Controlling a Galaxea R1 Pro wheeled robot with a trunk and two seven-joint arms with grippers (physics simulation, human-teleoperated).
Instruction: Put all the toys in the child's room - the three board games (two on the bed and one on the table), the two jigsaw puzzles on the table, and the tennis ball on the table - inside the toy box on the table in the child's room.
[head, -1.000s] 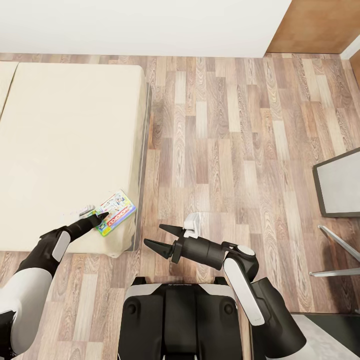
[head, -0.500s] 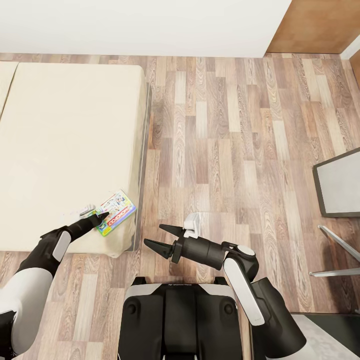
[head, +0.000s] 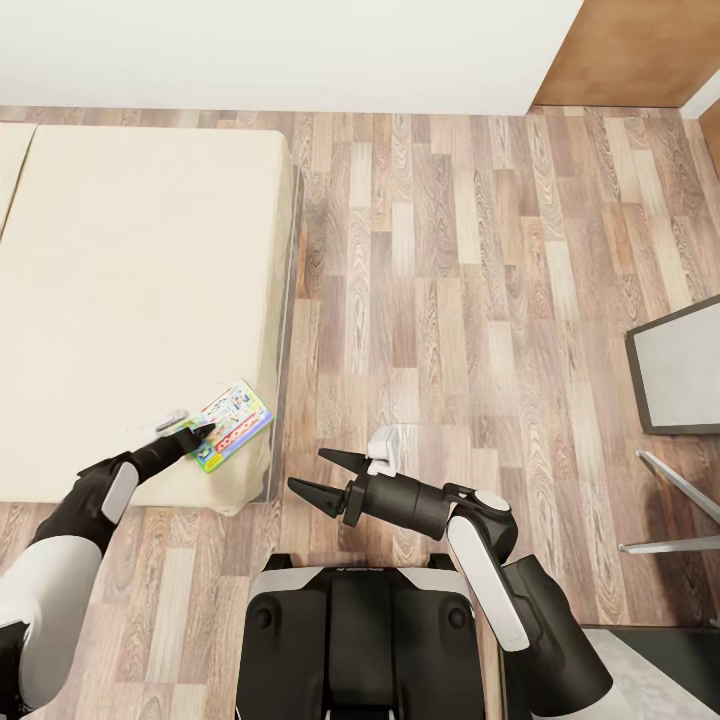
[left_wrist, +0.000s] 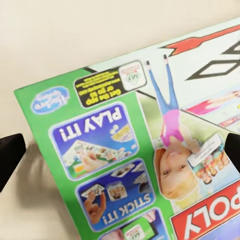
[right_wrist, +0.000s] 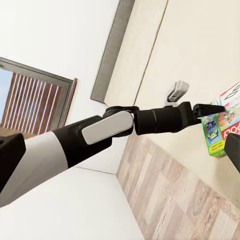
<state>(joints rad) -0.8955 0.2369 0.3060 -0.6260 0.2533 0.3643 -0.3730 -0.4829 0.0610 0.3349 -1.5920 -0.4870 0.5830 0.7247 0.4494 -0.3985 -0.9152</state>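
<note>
Little is shifting between the earlier head views and this one: the left arm has drawn back slightly to the left, while the right arm, the game box and the camera are sitting as before. Lying flat near the corner of the low beige bed (head: 130, 290) with its smooth, plain mattress is the flat printed Monopoly board game (head: 234, 424), a thin rectangular carton with a green border, a white face and a red logo band. From the left wrist view the box (left_wrist: 150, 150) is showing its print upside down: "PLAY IT!" and "STICK IT!" on blue panels, the red-banded letters "POLY", a small blue oval brand mark too blurred to read, and a black-and-yellow label whose small print cannot be made out. The left gripper (head: 197, 431), black and tapering, is resting at the box's edge nearest the arm, its dark fingertips (left_wrist: 11, 155) showing wide apart at either side of the wrist view, so it is standing open with the box between and beneath them; whether it is touching the carton cannot be told. The right gripper (head: 322, 476), also black with two pointed fingers, is hovering spread open and empty over the brown wood-plank floor (head: 450, 280) beside the bed. A grey-topped, dark-edged worktop (head: 680, 375) is showing at the right edge of the head view.
</note>
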